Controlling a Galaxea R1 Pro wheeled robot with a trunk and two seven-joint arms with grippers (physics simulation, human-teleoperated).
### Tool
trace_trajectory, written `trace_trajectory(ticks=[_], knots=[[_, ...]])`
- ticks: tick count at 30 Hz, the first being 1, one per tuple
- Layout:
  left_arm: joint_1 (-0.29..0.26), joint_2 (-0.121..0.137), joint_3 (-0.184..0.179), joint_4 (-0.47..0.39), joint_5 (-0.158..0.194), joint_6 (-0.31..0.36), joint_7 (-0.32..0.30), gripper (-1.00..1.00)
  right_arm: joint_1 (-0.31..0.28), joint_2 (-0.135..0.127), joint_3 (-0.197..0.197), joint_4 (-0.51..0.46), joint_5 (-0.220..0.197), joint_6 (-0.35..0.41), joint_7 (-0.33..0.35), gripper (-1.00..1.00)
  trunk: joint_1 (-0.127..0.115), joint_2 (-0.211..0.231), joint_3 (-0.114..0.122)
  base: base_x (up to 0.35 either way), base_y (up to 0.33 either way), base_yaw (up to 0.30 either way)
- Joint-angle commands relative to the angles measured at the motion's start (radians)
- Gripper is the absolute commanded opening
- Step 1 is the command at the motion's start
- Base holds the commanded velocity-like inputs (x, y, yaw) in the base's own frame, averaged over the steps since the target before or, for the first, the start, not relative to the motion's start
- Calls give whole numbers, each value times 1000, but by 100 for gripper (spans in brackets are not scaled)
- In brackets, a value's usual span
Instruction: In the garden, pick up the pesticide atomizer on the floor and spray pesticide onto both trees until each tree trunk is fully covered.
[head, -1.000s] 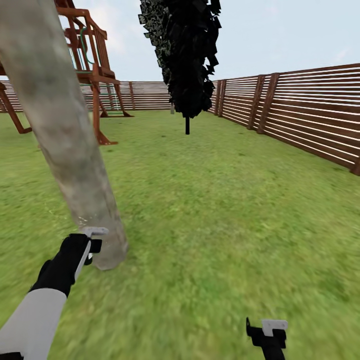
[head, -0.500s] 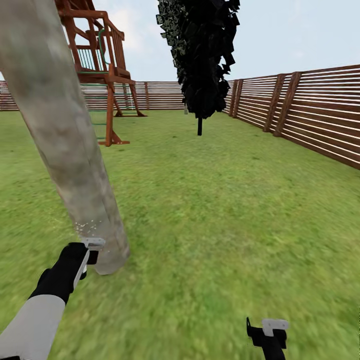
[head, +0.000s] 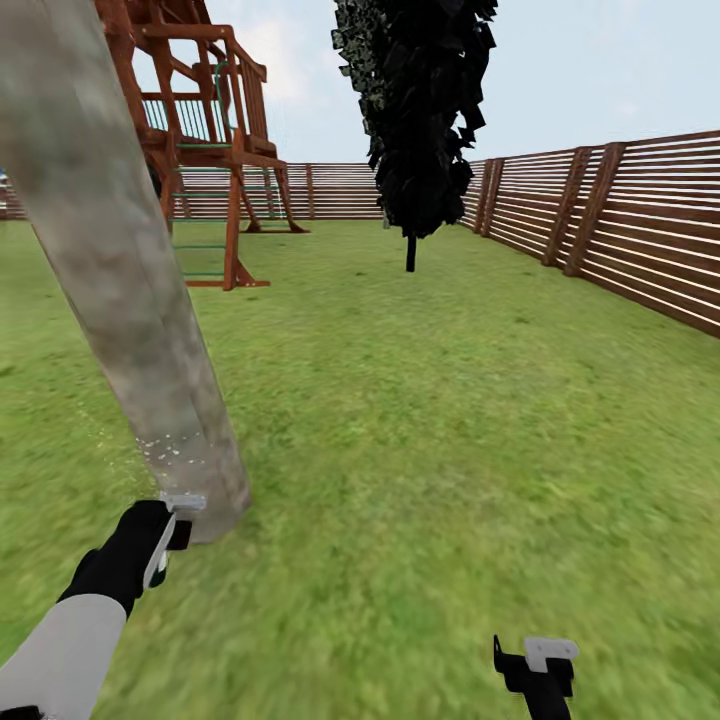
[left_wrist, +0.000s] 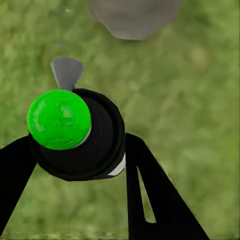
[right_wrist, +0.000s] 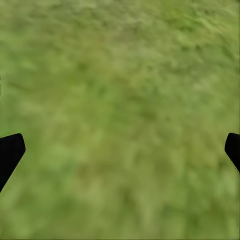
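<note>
**Spotter:** How much room have you got?

**Me:** Plenty. In the head view open grass (head: 430, 420) runs from 12 round to 3 o'clock, as far as the slat fence (head: 620, 230). A black conifer (head: 420, 110) stands well off at 12, a wooden play tower (head: 205, 130) at 11. The tight side is 10 o'clock: the trunk (head: 120, 270) rises there, leaning, its top cut off by the frame edge.

**Spotter:** And the sprayer?

**Me:** My left gripper (left_wrist: 75, 165) has its two black fingers closed round the atomizer (left_wrist: 80, 135). The wrist camera shows a black body with a green ball on top and a grey nozzle pointing toward the trunk foot (left_wrist: 134, 17), near but not touching. From the head I get just the left gripper (head: 160, 535) and a pale tip beside the trunk base; the bottle itself is hidden behind the hand.

**Spotter:** Any spray landing?

**Me:** Pale specks of pesticide (head: 170, 445) dot the bark low down, just above the nozzle. Higher up I can't make out any.

**Spotter:** Right arm?

**Me:** Right gripper (head: 535, 670) sits low at 5 o'clock, partly cut off. Its wrist camera shows the fingers (right_wrist: 10, 152) spread wide at the frame's edges, holding nothing, with blurry grass between them.
</note>
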Motion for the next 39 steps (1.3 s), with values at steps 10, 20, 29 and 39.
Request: trace_trajectory(ticks=[10,20,29,39], knots=[[0,-2,30,47,-3,-45,0,-100,0,-1,0,0,0,0,0,100,0,0,0,103,-259,111],[35,55,54,152,1,-139,0,-100,0,-1,0,1,0,0,0,100,0,0,0,240,-181,176],[35,30,58,174,3,-155,0,-100,0,-1,0,1,0,0,-1,100,0,0,0,233,-189,194],[35,29,48,168,-5,-218,1,-100,0,-1,0,1,1,0,2,100,0,0,0,89,-248,1]])
